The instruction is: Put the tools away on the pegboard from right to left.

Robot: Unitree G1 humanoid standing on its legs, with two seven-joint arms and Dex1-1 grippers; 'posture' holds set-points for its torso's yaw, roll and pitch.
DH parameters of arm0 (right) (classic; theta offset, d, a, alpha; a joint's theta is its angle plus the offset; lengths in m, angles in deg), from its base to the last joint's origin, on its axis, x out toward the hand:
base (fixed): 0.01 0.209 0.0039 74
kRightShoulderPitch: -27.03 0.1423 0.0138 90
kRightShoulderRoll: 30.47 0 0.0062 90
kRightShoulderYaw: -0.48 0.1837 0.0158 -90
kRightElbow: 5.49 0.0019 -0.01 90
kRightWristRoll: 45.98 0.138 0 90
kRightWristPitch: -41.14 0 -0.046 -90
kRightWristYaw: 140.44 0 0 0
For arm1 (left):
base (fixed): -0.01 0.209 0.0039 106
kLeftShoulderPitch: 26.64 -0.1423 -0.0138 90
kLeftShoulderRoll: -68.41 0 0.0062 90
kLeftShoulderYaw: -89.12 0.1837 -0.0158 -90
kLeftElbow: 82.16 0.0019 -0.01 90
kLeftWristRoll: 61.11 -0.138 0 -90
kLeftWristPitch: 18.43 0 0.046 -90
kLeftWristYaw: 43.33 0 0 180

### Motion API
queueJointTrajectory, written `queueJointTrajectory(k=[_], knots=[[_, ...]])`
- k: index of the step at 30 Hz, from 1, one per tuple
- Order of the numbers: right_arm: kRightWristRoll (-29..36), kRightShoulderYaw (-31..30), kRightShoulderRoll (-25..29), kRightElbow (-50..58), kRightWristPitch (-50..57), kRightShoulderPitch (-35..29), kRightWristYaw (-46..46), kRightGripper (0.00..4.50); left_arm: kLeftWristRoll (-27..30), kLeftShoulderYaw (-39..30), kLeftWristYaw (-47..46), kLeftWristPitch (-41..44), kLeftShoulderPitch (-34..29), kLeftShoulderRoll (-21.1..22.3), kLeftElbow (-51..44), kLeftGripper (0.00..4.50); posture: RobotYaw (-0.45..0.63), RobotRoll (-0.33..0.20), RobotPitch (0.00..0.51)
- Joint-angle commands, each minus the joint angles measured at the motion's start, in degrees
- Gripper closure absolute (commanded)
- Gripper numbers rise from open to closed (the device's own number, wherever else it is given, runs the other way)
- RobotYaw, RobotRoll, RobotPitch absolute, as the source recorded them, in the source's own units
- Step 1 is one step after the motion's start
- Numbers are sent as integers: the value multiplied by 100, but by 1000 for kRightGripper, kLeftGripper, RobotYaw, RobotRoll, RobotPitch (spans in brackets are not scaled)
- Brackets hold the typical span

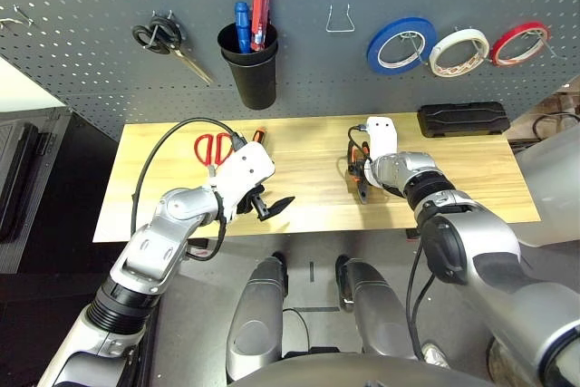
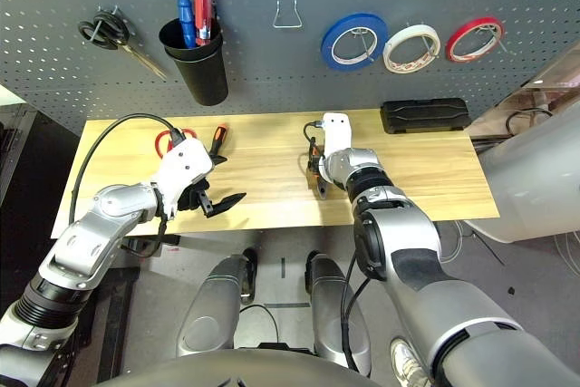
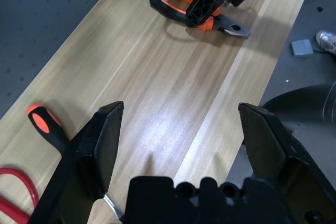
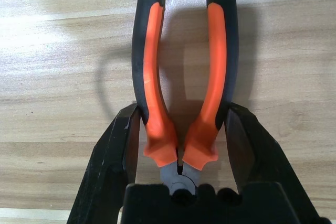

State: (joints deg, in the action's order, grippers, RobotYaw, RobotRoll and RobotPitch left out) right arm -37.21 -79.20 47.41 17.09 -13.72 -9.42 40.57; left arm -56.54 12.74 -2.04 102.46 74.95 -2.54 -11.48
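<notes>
Pegboard [image 1: 299, 79]: dark grey, perforated, standing behind the bench [image 1: 308, 197] along its back edge.
Black-handled scissors [image 1: 161, 35]: hung on a hook near the left of the pegboard, blades slanting down to the right.
Red-handled scissors [image 1: 213, 147]: lying on the bench, left part, toward the back edge; partly hidden by the left arm.
Black cup [image 1: 252, 74]: mounted on the pegboard, left of its middle; holds a blue tool [image 1: 242, 26] and a red tool [image 1: 260, 15], both upright.
Left gripper [image 3: 181, 106]: open, nothing between its fingers; positioned over the left half of the bench.
Screwdriver [image 3: 47, 127]: on the bench just right of the red-handled scissors, orange-and-black handle toward the back edge.
Wire hook [image 1: 341, 20]: fixed to the pegboard between black cup and blue tape.
Pliers [image 4: 212, 72]: at the bench, just right of its middle; handle ends toward the back edge, nose toward the front edge. Whether lifted cannot be told.
Right gripper [image 4: 184, 107]: gripping the pliers, one finger against the outside of each handle.
Blue tape [image 1: 401, 45]: hung on the pegboard, right part.
White tape [image 1: 459, 53]: hung just right of the blue tape.
Black case [image 1: 463, 120]: at the bench's back right corner.
Red tape [image 1: 519, 43]: hung right of the white tape.
</notes>
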Motion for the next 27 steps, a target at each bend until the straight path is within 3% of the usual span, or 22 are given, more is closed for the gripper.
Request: queueJointTrajectory(k=[1, 8, 16, 27], knots=[[-134, -187, 63, 264, -88, -242, 333, 1924, -59, 55, 53, -171, -53, 41, 47, 0, 304, 0, 279], [-528, -973, 518, 2155, -586, -1298, 1280, 1924, 730, -564, 221, -1194, -271, -405, -234, 0, 293, 0, 265], [-788, -1382, 1253, 4477, -2250, -3066, 2098, 1924, 1717, -1197, -71, -1084, -4, -995, -854, 0, 298, 0, 250], [-754, -1157, 1552, 6045, -3646, -3643, 2133, 1924, 2303, -1635, -431, -921, 114, -1016, -1197, 0, 303, 0, 234]])
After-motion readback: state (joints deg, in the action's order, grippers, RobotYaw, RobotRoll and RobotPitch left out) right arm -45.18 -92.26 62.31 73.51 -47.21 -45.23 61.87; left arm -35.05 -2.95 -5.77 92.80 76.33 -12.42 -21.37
